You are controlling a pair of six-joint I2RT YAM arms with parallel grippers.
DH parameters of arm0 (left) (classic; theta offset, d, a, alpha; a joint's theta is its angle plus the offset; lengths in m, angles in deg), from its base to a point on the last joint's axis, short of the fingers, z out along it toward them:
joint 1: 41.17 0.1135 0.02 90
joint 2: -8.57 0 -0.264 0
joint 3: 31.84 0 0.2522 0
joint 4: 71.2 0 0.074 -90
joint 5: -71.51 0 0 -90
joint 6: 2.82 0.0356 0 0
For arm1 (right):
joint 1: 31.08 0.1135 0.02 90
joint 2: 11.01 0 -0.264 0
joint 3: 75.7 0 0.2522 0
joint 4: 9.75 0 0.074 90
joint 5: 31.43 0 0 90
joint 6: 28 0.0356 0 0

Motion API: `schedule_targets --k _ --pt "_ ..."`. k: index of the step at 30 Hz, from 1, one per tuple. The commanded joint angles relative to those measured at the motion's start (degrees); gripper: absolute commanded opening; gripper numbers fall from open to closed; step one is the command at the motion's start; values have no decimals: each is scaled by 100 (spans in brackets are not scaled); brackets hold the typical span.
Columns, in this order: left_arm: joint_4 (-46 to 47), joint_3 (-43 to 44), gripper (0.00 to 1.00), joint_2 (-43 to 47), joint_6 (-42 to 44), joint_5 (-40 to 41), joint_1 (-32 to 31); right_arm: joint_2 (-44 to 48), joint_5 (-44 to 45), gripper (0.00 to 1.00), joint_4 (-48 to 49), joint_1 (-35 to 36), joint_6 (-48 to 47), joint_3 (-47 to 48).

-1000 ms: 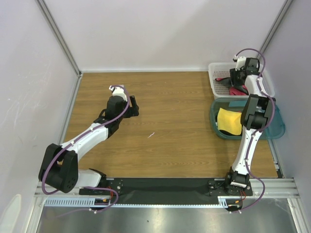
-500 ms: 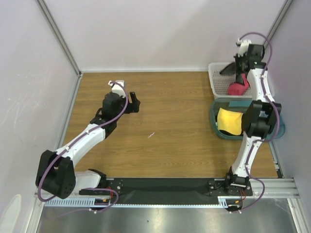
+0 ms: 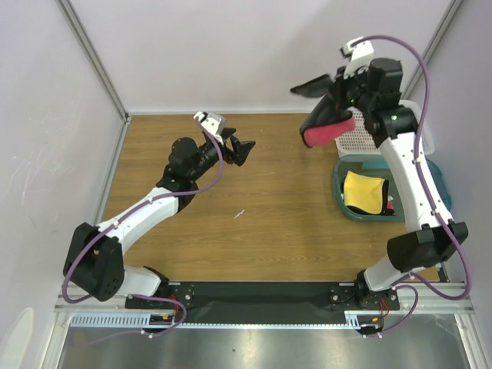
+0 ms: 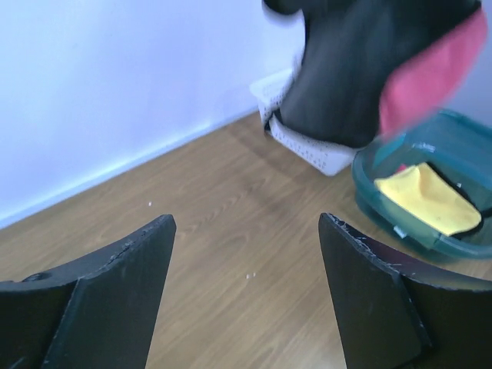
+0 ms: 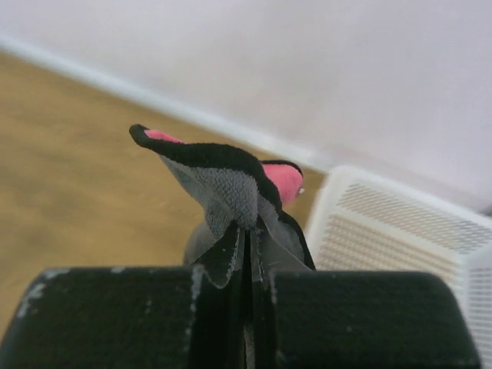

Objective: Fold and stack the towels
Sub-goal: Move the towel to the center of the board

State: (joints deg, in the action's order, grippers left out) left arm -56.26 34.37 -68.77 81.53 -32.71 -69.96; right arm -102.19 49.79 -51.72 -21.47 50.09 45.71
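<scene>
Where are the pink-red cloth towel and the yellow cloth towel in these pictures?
Pink-red cloth towel (image 3: pixel 327 132), top external view, on its pink face.
Yellow cloth towel (image 3: pixel 363 192), top external view, on its middle.

basket (image 3: pixel 350 143) behind tub (image 3: pixel 337 189) | towel (image 3: pixel 363 192) in tub | both on table (image 3: pixel 269 231), right

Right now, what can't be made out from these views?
- Top view: the pink towel in the right gripper and that arm cover the white basket; its contents are hidden.
- Left wrist: the towel is blurred, cut by the top edge.
- In the teal tub, whatever lies under the yellow towel.
</scene>
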Motion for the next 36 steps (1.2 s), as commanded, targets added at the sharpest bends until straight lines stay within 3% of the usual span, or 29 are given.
schedule_targets --k 1,12,23,31,33,34,36 --pt "959 143 82 -79 -121 -195 14 494 -510 0 280 322 425 -734" --pt "1734 134 81 -712 -42 -1451 -91 1260 -1064 0 852 1078 979 -2002" --pt "1937 415 67 -1222 152 -1321 -100 1304 -1390 0 694 1272 856 -2126" --pt "1778 380 77 -1090 389 -1013 -91 1374 -1390 0 562 1263 759 -2231" --pt "1848 433 69 -1143 416 -1179 -91 1383 -1451 0 623 1263 768 -2301" --pt "1866 468 50 -1186 407 -1241 -91 1383 -1469 0 632 1263 786 -2293" --pt "1840 573 30 -1292 398 -1425 -100 1375 -1513 0 641 1263 812 -2302"
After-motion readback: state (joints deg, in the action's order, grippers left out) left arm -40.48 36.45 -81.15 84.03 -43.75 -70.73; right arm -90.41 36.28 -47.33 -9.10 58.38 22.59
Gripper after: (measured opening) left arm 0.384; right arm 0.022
